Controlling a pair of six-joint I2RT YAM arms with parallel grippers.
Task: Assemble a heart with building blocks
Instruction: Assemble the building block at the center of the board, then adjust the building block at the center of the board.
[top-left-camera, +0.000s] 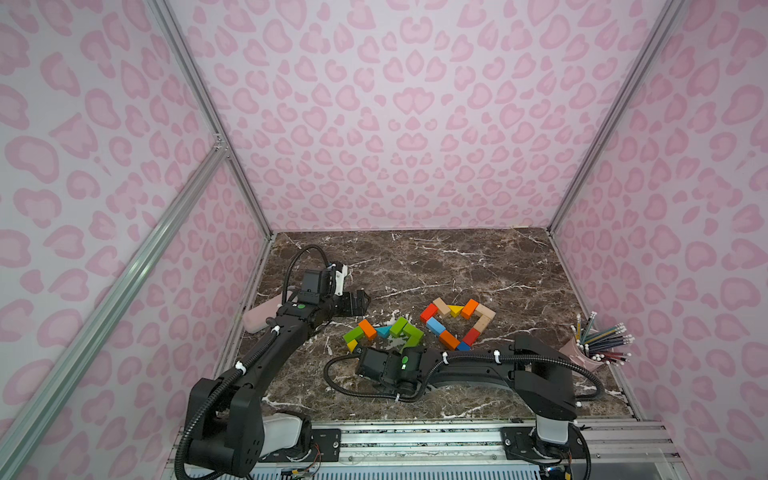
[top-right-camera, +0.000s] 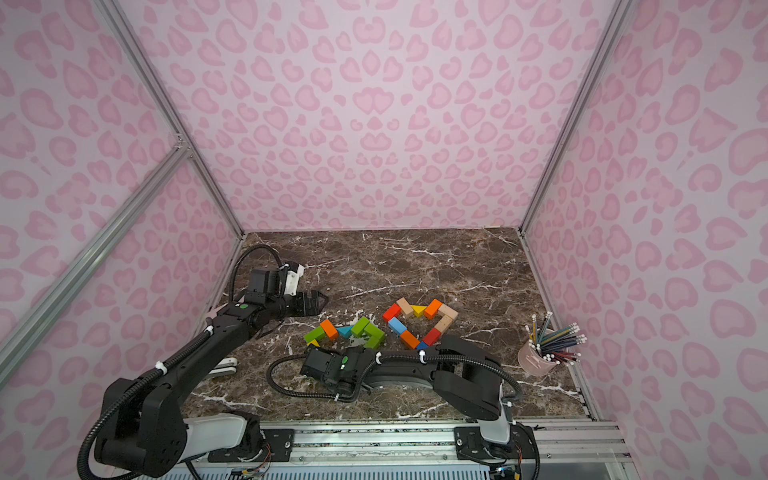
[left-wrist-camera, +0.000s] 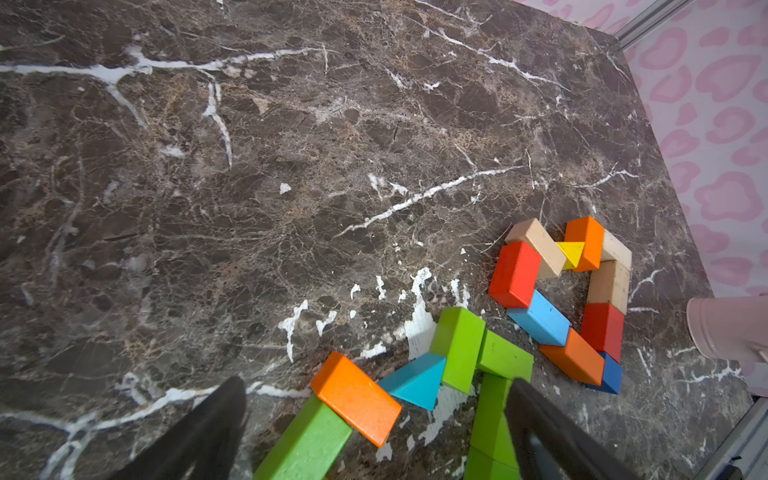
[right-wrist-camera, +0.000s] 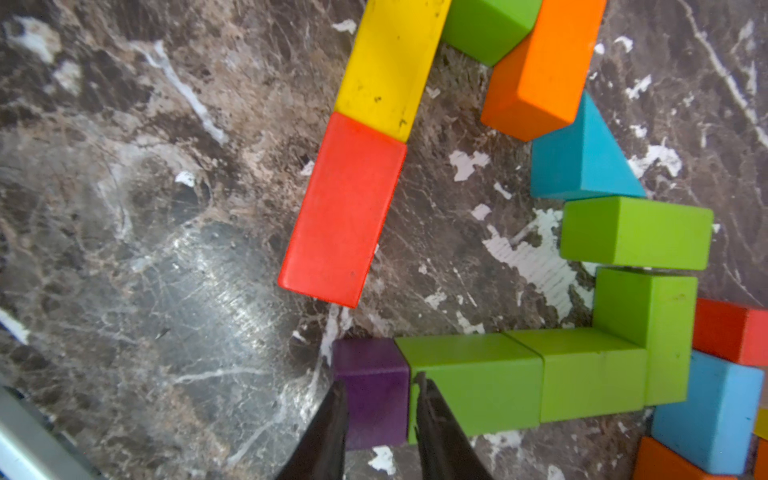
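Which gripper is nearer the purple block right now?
Right. The right gripper straddles the purple block; the left gripper hovers away, beyond the green blocks.

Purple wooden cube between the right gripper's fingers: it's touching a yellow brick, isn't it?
Not yellow. The right wrist view shows the purple wooden cube, between the fingers of the right gripper, touching a green wooden brick. The yellow wooden brick lies well apart from it.

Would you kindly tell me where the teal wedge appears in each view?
Top view: teal wedge between orange brick and green brick.
Top view: same spot.
Left wrist: between the same two bricks.
Right wrist: likewise.
Landmark: the orange brick beside it.
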